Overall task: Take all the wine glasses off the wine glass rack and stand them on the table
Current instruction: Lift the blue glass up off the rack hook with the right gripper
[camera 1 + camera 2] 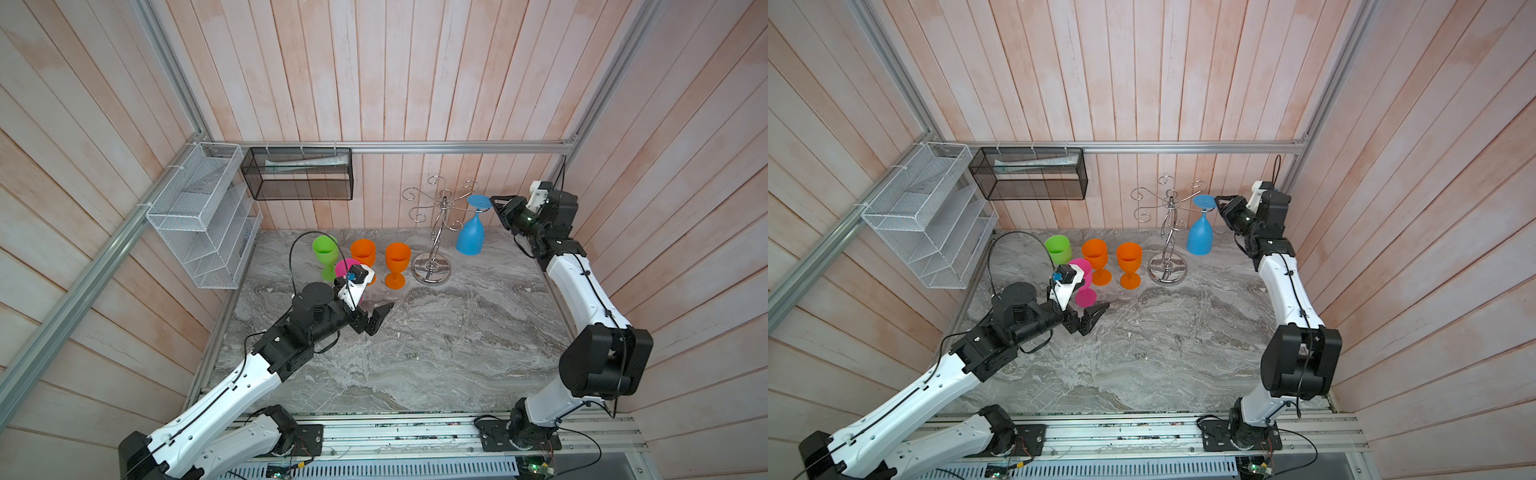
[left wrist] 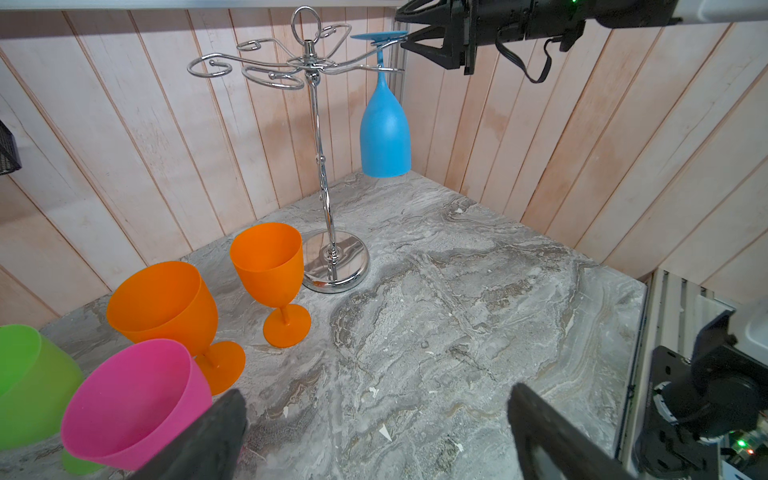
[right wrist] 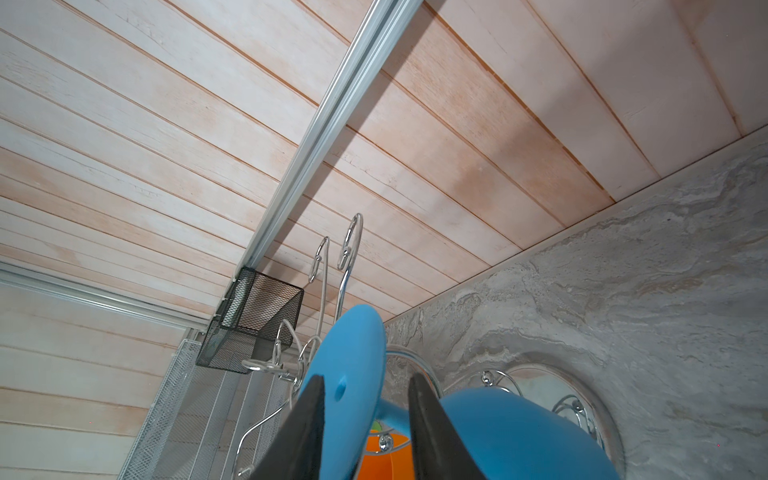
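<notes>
Overhead, in both top views, the tall chrome wire wine glass rack (image 1: 431, 272) (image 1: 1168, 272) with its round mirrored base stands at about 1 o'clock on the grey marbled tabletop (image 1: 457, 353). The blue plastic wine glass (image 1: 471, 237) (image 1: 1200, 237) hangs upside down, foot uppermost, from a curled arm on the rack's 3 o'clock side, its bowl clear of the table. The right gripper (image 1: 496, 205) (image 3: 368, 378) reaches in from 3 o'clock. Its jaws stand partly apart and straddle the rim of the glass's foot, with a gap beside one finger (image 3: 419, 415), so the foot is not clamped. The left gripper (image 1: 380, 318) (image 2: 376, 395) hovers above about the middle of the table, jaws spread wide and holding nothing. Four upright plastic goblets stand at the rack's 9 o'clock: two orange goblets (image 1: 397, 259) (image 1: 363, 253), a green goblet (image 1: 325, 253) and a pink goblet (image 1: 347, 266).
</notes>
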